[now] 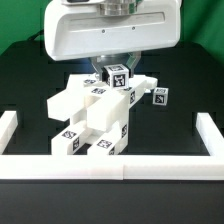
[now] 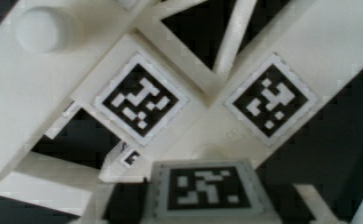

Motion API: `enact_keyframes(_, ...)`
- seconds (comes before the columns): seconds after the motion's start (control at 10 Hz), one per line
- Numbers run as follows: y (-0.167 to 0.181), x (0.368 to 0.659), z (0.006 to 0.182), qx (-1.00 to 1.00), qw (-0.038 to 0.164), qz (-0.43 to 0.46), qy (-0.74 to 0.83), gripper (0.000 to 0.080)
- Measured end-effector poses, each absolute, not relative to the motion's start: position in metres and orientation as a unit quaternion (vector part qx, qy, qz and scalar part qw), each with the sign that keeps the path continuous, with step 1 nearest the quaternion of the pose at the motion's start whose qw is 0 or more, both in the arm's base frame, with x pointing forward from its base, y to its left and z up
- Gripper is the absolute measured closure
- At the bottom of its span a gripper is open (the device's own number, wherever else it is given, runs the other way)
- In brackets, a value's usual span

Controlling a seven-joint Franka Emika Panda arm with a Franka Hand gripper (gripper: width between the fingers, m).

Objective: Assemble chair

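Arm (image 1: 110,30): one, cut off at the upper edge, hiding the rear of the table (image 1: 25,75). Border wall (image 1: 100,166): one. Chair (image 1: 88,118): one part-built cluster, mid-table inside the wall. Gripper (image 1: 118,68): clamped on the chair's top block. Loose block (image 1: 158,96): one, near the exterior view's right of the cluster. Wrist view: three tags (image 2: 142,97), blurred; fingers indiscernible.

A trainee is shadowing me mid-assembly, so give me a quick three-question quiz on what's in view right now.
1. True or false: the chair stands outside the low white border wall.
2. The small tagged block lies to which side of the chair? A) the exterior view's left B) the exterior view's right C) beneath it
3. What is the gripper closed on?
Key: 1 false; 2 B; 3 the chair's top tagged piece, it seems.
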State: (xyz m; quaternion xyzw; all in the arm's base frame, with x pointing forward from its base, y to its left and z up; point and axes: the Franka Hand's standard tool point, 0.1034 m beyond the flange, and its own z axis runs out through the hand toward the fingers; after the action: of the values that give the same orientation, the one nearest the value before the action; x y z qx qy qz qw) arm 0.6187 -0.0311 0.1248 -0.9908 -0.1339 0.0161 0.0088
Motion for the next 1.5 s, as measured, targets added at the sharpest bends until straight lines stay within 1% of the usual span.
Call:
enact_keyframes(1.1, -0.033, 0.6197, 0.1245, -0.991, 0.006, 0.011, -0.131, 0.0514)
enact_keyframes(1.5, -0.0289, 0.6175, 0.1235, -0.992, 0.005, 0.006, -0.126, 0.0514)
